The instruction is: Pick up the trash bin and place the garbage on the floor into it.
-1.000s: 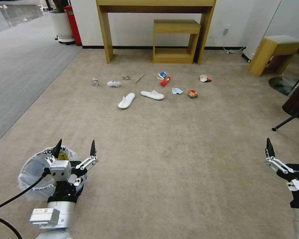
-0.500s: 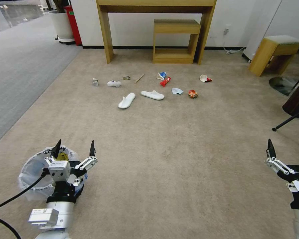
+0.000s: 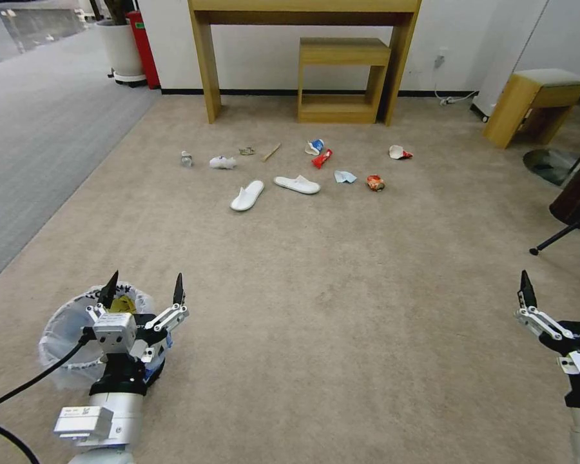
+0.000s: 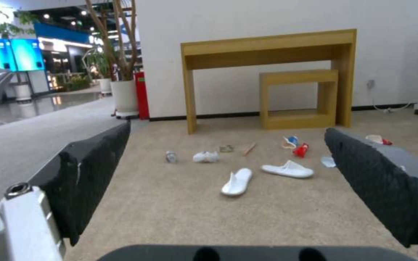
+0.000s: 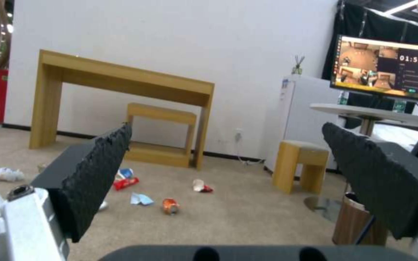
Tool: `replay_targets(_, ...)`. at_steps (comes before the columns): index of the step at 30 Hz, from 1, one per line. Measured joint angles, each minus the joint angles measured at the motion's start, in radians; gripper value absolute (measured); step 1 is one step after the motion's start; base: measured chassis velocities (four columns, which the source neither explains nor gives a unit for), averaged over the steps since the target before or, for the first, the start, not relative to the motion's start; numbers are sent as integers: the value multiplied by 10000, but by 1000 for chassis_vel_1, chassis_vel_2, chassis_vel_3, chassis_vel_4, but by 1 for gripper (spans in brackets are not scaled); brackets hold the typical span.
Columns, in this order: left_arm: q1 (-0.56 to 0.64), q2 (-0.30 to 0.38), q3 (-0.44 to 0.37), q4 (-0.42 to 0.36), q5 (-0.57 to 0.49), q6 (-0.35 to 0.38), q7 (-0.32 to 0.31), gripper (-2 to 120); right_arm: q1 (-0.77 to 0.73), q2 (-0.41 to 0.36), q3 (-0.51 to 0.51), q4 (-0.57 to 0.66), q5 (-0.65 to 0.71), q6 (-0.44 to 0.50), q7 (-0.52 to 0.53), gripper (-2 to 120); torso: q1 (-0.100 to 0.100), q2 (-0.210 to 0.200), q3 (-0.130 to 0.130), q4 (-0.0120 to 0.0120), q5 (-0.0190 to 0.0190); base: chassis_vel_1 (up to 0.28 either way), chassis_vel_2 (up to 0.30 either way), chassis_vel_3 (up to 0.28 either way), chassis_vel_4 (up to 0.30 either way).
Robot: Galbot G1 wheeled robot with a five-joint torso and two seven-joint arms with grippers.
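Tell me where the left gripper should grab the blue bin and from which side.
Probably the rim of the trash bin, taken from above. The bin stands upright on the floor with its mouth open upward, directly under the left gripper, whose jaws are open. The crinkly bag folds over the edge, so pinch rim and bag together at the near right side. The right gripper hangs far right.

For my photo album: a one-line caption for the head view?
Open left tool hovers over the bag-lined trash bin; slippers and litter wait ahead.
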Motion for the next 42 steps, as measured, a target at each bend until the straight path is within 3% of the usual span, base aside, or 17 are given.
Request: replay_targets(42,150,-123,51,-78,155,-92,25,100,-73,-57,162,-32,150,180,-53,100,0,0,0,0,0,3,3,-3,-2)
